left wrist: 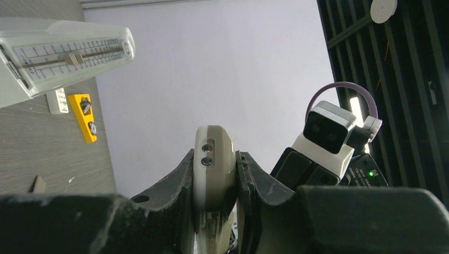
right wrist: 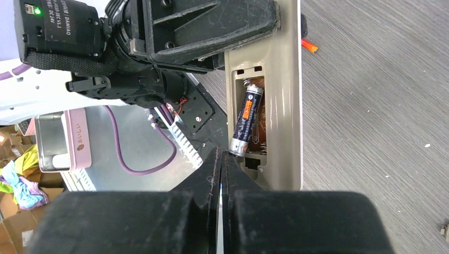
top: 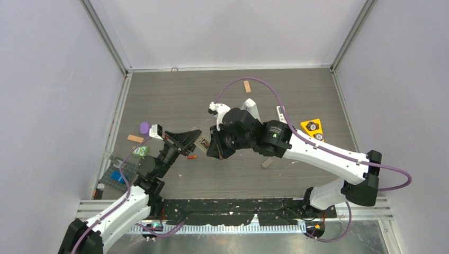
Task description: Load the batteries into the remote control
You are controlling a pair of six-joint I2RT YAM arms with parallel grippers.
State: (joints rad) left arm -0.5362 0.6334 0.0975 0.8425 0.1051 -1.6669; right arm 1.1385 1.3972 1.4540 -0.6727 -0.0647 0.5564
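Left gripper [left wrist: 215, 157]: clamping the remote control [right wrist: 288, 106] across its front and back faces, jaws partly closed and pressing flat on both sides.
Remote control: sitting slim and grey-beige in that grip, compartment side facing upward, slot lying open.
Battery in slot [right wrist: 246, 117]: lying tilted inside the remote control's open compartment, silver end pointing at the slot's near end, not seating flat.
Right gripper [right wrist: 224, 159]: hovering at the remote control's compartment end, fingers pressing fully together and holding nothing. Tips touching or almost touching the battery's silver end; cannot tell which.
Loose battery [top: 191, 157]: lying on the table [top: 238, 180] just beside the remote control, on the side nearer the arm bases, orange tip showing.
Metronome [left wrist: 63, 58]: standing well apart from the remote control, past its far end.
Yellow wedge [top: 312, 128]: resting well apart from the remote control, off to the right.
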